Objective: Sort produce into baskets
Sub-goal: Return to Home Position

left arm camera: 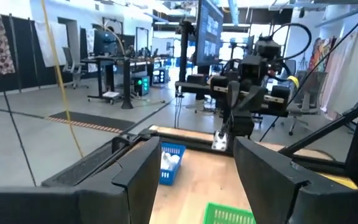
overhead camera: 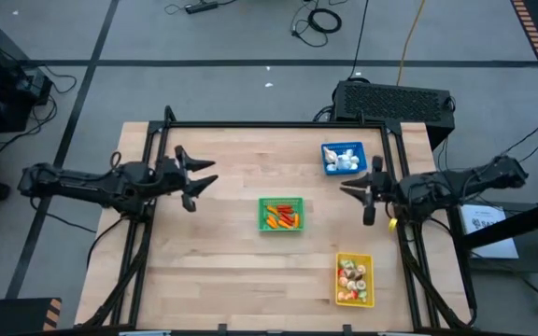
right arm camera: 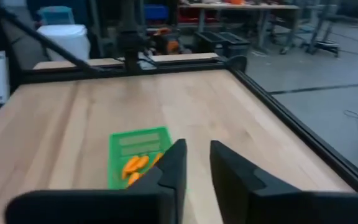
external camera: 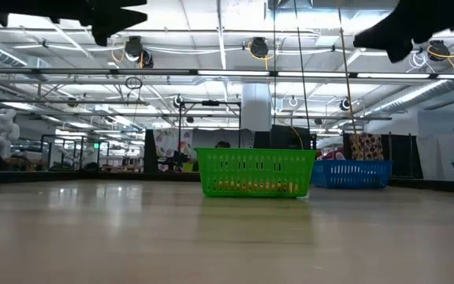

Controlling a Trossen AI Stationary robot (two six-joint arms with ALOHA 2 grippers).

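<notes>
Left pincer [overhead camera: 204, 177] half open and empty above the left of the bench [overhead camera: 213, 271]. Right pincer [overhead camera: 355, 194] also empty, fingers a narrow gap apart, near the blue basket [overhead camera: 325, 149]; the low view cuts both pincers off at its top edge. Single pieces are too small to name: white pieces [overhead camera: 346, 161] in the blue basket, orange and red pieces [overhead camera: 283, 217] in the green basket [overhead camera: 261, 214] at mid-bench, and mixed pieces [overhead camera: 353, 278] in the yellow basket [overhead camera: 338, 280] on the right pincer's other side. Green and blue lie with their long axis along the line between the arms, yellow across it.
</notes>
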